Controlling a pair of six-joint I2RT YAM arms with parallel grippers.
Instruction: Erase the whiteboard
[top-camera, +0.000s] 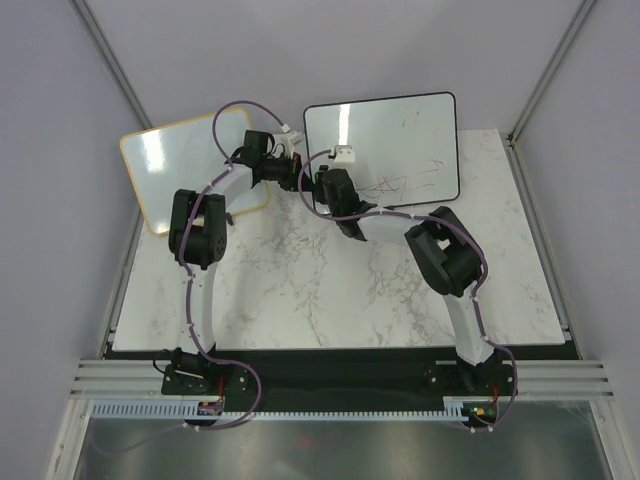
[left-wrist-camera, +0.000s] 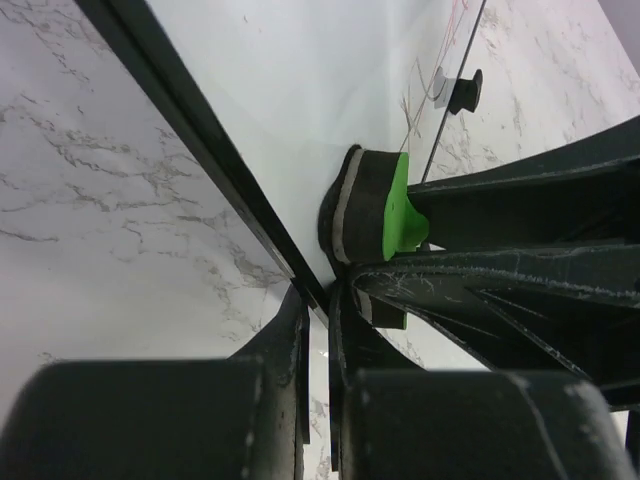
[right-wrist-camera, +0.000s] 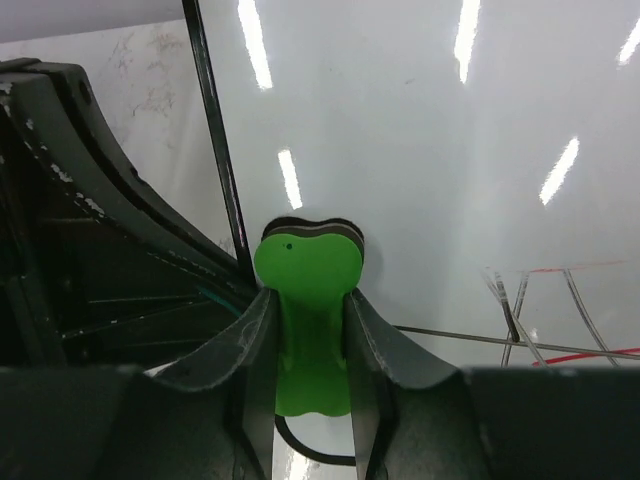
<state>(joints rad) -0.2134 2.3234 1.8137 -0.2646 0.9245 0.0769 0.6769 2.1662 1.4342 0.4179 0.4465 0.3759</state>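
Green plastic shows between the fingers of the right claw (right-wrist-camera: 308, 322): it is closed on the handle of an eraser (right-wrist-camera: 305, 262), and the dark pad of the eraser lies against the whiteboard (right-wrist-camera: 430, 150), close to its left frame. To the right of the eraser, red and black lines (right-wrist-camera: 560, 300) are on the white surface, apart from the pad. The left claw (left-wrist-camera: 318, 305) is closed on the black frame (left-wrist-camera: 190, 130) at the same left edge, one finger on each side, just beside the eraser. One small black foot (left-wrist-camera: 465, 90) of the whiteboard is seen at its near edge. From above, the whiteboard is at the far side of the marble table (top-camera: 300, 290), right of centre. A second board with wooden frame (top-camera: 180, 165) is at the far left, partly over the table edge.
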